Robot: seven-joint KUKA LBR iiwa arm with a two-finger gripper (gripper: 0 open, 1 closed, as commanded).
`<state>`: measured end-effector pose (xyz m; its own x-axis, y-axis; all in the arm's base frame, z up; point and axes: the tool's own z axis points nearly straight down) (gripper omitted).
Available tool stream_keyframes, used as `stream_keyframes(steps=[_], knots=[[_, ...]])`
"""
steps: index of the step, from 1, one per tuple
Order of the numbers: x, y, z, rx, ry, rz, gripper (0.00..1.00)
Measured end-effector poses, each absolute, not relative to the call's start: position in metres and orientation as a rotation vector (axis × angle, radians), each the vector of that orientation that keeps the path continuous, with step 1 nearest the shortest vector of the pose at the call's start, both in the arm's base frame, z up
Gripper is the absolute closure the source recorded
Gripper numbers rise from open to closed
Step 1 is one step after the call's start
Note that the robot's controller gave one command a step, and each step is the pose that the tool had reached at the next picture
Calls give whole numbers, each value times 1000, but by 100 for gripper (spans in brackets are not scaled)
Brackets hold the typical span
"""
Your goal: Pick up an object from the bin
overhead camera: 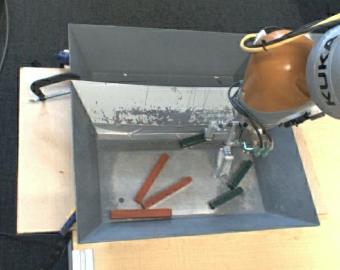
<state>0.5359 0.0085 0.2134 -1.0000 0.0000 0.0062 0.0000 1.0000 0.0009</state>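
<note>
- Nearest, along the front wall of the bin (85,167), a flat red bar (141,213) lay lengthwise.
- Just behind it, two red sticks (167,192) (152,178) fanned out from a shared near end by the bar.
- To the right, a short dark green stick (226,197) lay on the floor, and a second green stick (240,174) slanted just beyond it, the two nearly end to end.
- The tool (225,161) hung low over the floor, just left of that second green stick; whether it stood apart or together could not be told, and nothing showed clamped in it.
- Farther back, a third green stick (191,142) lay at the foot of the scratched rear wall, left of the tool.
- Judged from this, the step in hand was the approach, with no grasp made yet.
- The next move likely called for centring over the slanted green stick, turning to straddle its narrow width, then closing and lifting clear of its neighbour.
</note>
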Motion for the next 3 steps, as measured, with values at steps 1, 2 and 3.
stream_keyframes(steps=[1,2,3], knots=[[538,9,217,0,-3144,-2,0],[527,-19,178,280,-3140,-2,0],[514,20,159,548,-3093,1,0]])
